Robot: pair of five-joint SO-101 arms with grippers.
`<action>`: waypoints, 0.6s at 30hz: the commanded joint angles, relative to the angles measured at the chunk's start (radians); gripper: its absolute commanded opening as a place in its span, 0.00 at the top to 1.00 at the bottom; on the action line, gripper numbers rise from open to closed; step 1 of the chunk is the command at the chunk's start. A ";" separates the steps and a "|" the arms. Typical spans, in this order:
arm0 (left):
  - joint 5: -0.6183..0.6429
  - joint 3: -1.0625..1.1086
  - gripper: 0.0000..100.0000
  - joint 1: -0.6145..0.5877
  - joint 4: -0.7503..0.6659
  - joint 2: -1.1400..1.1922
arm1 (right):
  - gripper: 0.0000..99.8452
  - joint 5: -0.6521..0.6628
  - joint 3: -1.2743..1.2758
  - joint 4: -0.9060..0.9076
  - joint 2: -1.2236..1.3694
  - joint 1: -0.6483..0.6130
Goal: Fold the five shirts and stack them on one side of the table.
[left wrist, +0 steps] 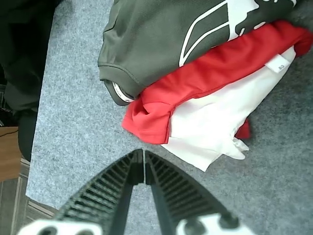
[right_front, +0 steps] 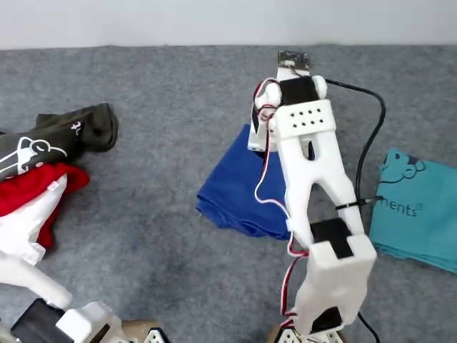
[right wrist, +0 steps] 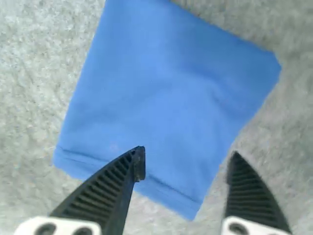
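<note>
Blue cloth sits right under the right gripper (right wrist: 188,156), whose fingers are spread wide. One tip hangs over the blue shirt (right wrist: 166,98) near its hemmed edge, and the other is just off that edge, above the grey table (right_front: 143,236). The shirt lies as a flat rectangle and looks folded, so the step in hand seems to be moving it to the stack. That calls for the gripper to come down and close on the hem through all the layers (a shallow pinch would likely let the fold fall open). It would then carry the shirt sideways.

Beyond it, toward the right edge of the table, the teal shirt (right_front: 421,207) lies flat and folded, well apart from the blue one. It looks like the start of the stack.

Farthest off, on the left side, the left gripper (left wrist: 144,154) hovers with its fingers pressed together. It is just short of a loose heap: the olive shirt (left wrist: 156,44) on top, the red shirt (left wrist: 210,68) under it and the white shirt (left wrist: 220,122) lowest, none of them folded yet.
</note>
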 commanded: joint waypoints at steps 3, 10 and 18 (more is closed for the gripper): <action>-0.026 -0.005 0.98 0.000 0.005 -0.040 | 0.49 -0.172 0.121 0.039 -0.174 -0.022; -0.026 -0.005 0.98 0.000 0.005 -0.038 | 0.47 -0.267 0.227 -0.081 -0.082 -0.021; -0.026 -0.005 0.98 0.000 0.005 -0.038 | 0.52 -0.302 0.232 -0.266 0.147 -0.010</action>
